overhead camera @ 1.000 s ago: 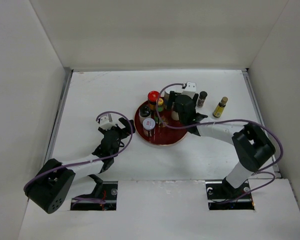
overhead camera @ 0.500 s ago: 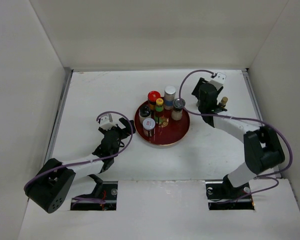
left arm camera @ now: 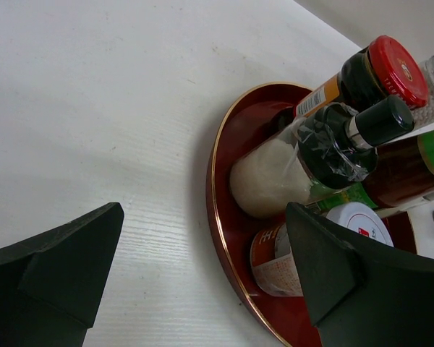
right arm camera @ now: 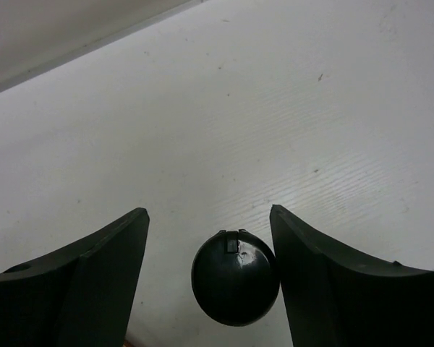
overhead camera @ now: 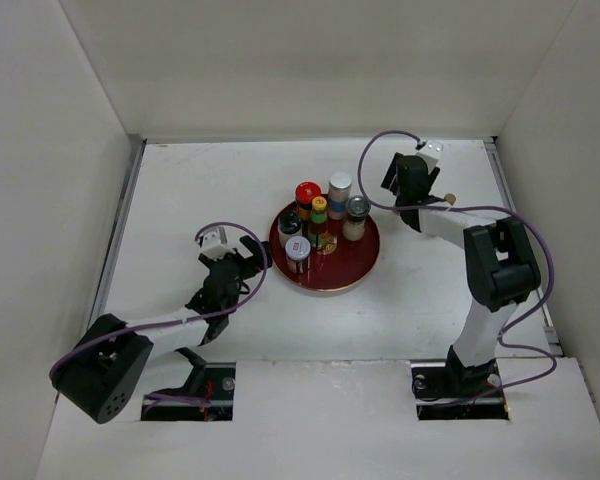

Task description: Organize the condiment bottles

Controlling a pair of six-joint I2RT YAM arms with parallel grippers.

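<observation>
Several condiment bottles stand on the red round tray [overhead camera: 368, 262]: red cap [overhead camera: 308, 192], white jar with a blue band [overhead camera: 340, 186], silver cap [overhead camera: 357, 207], yellow-green cap [overhead camera: 320, 204], black cap [overhead camera: 291, 220], white cap [overhead camera: 298, 247]. My right gripper [overhead camera: 408, 190] hangs right of the tray, open, tilted well toward level. In the right wrist view its fingers [right arm camera: 208, 217] straddle a black-capped bottle [right arm camera: 236, 277]; the right finger sits close to the cap, and a gap shows on the left. My left gripper [overhead camera: 246, 256] rests open by the tray's left rim [left arm camera: 218, 217].
A tan cap [overhead camera: 447, 198] peeks out beside the right forearm near the back right. White walls enclose the table on the left, back and right. The tray lies in the table's middle.
My right gripper left the silver-capped jar on the tray and swung to the back right, coming over the black-capped bottle. The left arm has not moved.
</observation>
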